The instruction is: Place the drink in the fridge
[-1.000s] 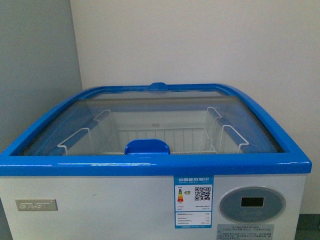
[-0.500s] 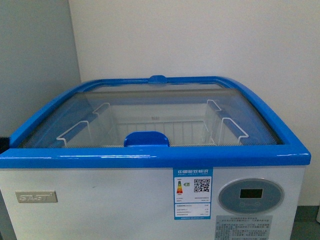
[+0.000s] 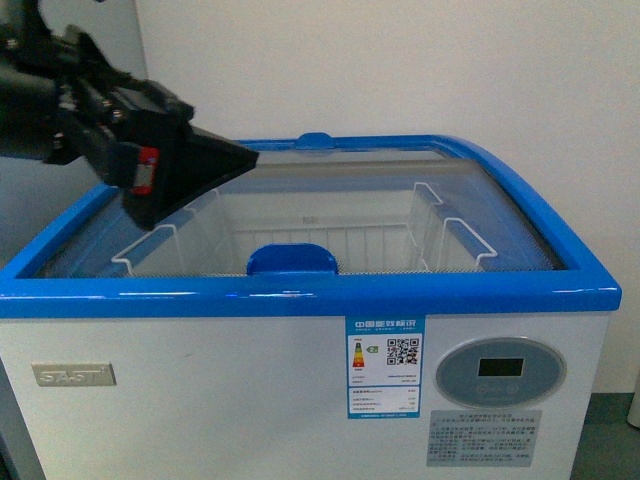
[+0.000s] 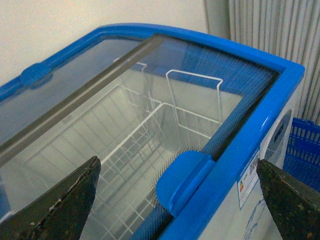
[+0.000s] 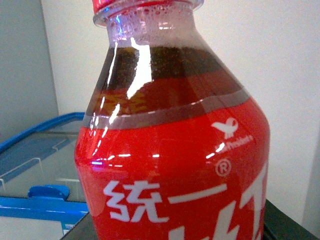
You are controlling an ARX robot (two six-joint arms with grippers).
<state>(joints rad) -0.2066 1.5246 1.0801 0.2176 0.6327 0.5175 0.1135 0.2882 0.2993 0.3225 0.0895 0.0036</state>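
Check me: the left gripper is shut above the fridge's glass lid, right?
Not shut. The left wrist view shows the left gripper open, its fingers wide apart, above the fridge's glass lid.

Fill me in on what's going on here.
A two-armed robot is getting a drink into a chest freezer. Its right gripper holds a red-labelled bottle of dark liquid, not yet over the freezer. The left gripper hangs open above the left part of the glass sliding lid, lined up with the blue lid handle at the front edge. The lid looks shut, so the bottle cannot go in yet.
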